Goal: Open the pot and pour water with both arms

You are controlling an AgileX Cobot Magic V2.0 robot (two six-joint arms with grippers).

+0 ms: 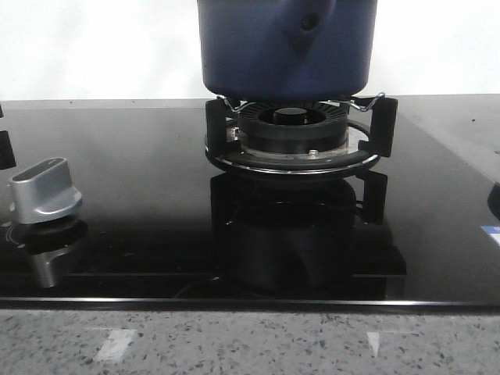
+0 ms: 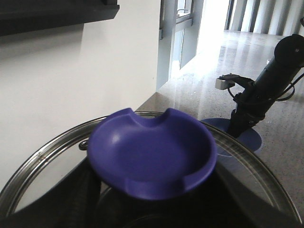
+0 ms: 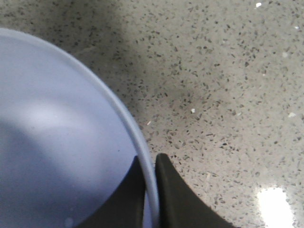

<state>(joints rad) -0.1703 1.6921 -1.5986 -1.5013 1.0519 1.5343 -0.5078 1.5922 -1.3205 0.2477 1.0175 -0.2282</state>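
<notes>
Pot [image 1: 287, 48] sits on the black burner ring [image 1: 293, 141], matte dark blue, round, probably heavy if full. Best taken by its handle stub [image 1: 308, 27]. Left hand's state I cannot tell; blue lid knob [image 2: 152, 152] fills the view. Right hand [image 3: 151, 190] pinches a thin pale-blue bowl rim [image 3: 121, 114] over the speckled counter [image 3: 223, 85].

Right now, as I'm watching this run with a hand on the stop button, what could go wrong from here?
The right gripper pinches only the thin rim of the pale blue dish, which may tip or slip once lifted. The glass lid has a smooth, shallow blue knob as its only hold; a poor grip could drop it. The pot rests on thin wire supports over the burner, so a sideways tug might rock it.
</notes>
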